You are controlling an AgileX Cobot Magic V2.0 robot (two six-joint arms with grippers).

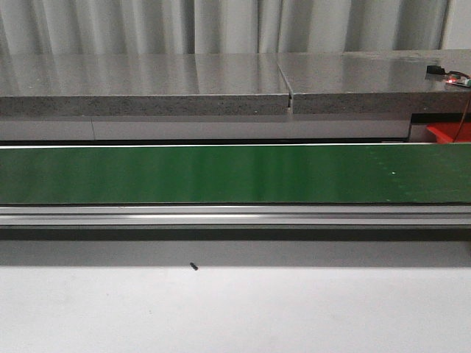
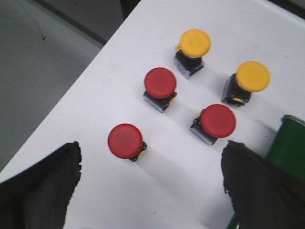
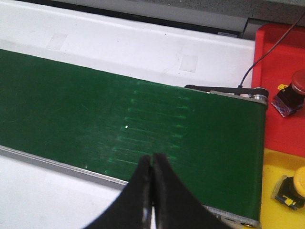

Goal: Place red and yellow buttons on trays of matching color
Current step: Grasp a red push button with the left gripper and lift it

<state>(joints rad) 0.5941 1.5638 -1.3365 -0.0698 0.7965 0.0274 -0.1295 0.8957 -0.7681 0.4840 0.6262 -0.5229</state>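
Observation:
In the left wrist view three red buttons and two yellow buttons stand on a white table. My left gripper hangs open above them, with nothing between its black fingers; the nearest red button lies just ahead of the gap. The right wrist view shows my right gripper shut and empty over the green belt. Beyond the belt's end a red button rests on the red tray and a yellow button on the yellow tray.
The green conveyor belt runs across the front view, with a grey counter behind it and a corner of the red tray at the right. A black cable crosses the red tray. The belt's end borders the buttons.

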